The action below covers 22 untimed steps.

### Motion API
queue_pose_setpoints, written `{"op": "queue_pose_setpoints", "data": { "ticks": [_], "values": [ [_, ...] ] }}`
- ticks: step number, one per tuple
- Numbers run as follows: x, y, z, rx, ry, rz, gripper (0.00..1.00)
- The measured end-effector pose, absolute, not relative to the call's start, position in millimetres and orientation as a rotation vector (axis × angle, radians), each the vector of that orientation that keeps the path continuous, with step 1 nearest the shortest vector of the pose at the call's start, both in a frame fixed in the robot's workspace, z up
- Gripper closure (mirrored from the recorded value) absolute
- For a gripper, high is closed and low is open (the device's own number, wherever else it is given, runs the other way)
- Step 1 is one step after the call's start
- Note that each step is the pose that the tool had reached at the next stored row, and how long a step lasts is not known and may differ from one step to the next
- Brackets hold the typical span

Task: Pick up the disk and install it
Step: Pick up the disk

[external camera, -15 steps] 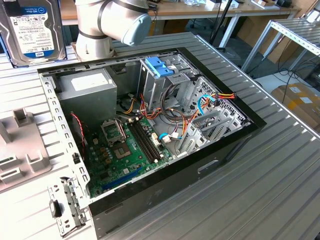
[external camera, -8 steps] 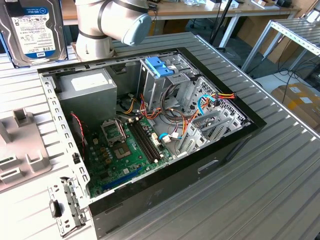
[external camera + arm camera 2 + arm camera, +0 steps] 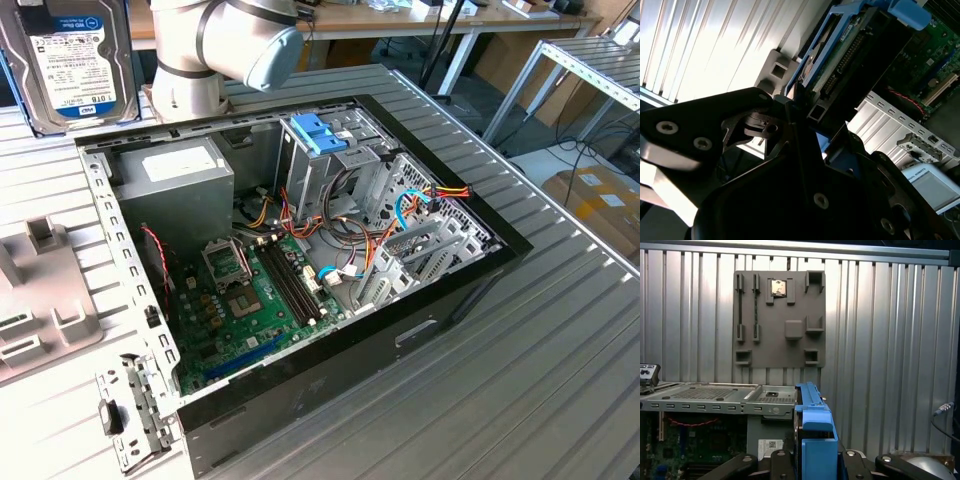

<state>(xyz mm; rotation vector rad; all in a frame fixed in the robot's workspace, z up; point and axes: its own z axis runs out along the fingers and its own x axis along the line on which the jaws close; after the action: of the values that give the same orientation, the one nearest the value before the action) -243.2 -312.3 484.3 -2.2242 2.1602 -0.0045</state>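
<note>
**Robot arm holds one hard disk aloft beside an open computer case**

One disk (image 3: 75,62) hangs upright at the exterior view's far left, above the tabletop (image 3: 520,380). Its white label with a blue band faces the camera. In the first wrist view the gripper (image 3: 815,462) is clamped on the disk from both sides, with a blue side rail standing up between its dark fingers (image 3: 782,460).

One robot arm (image 3: 225,40) rises behind one open computer case (image 3: 330,340). Inside the case are one grey power-supply box (image 3: 175,175), one green motherboard (image 3: 250,290) and one metal cage (image 3: 320,140) topped with blue plastic. One grey fixture plate (image 3: 780,320) with raised pockets lies on the tabletop just beside the case. One small metal bracket (image 3: 125,420) lies near the case's front corner.

The tabletop is ribbed silver metal. Beyond it are wooden workbenches (image 3: 420,20), a metal rack (image 3: 600,60) and a cardboard box (image 3: 600,200) on the floor.

The picture's edge cuts off the disk's top and the arm's upper part. In the second wrist view the gripper's dark body covers much of the disk, and the fingertips are hard to make out.
</note>
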Motion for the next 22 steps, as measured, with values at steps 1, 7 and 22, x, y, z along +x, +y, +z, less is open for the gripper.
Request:
{"op": "queue_pose_setpoints", "data": {
  "ticks": [1, 7, 22],
  "values": [
    [-242.8, -312.9, 484.3, -2.224, 2.160, -0.004, 0.63],
    [-240.2, -320.1, 484.1, -2.224, 2.160, -0.005, 0.63],
    [-234.6, -333.5, 483.8, -2.224, 2.160, -0.005, 0.63]
  ]
}}
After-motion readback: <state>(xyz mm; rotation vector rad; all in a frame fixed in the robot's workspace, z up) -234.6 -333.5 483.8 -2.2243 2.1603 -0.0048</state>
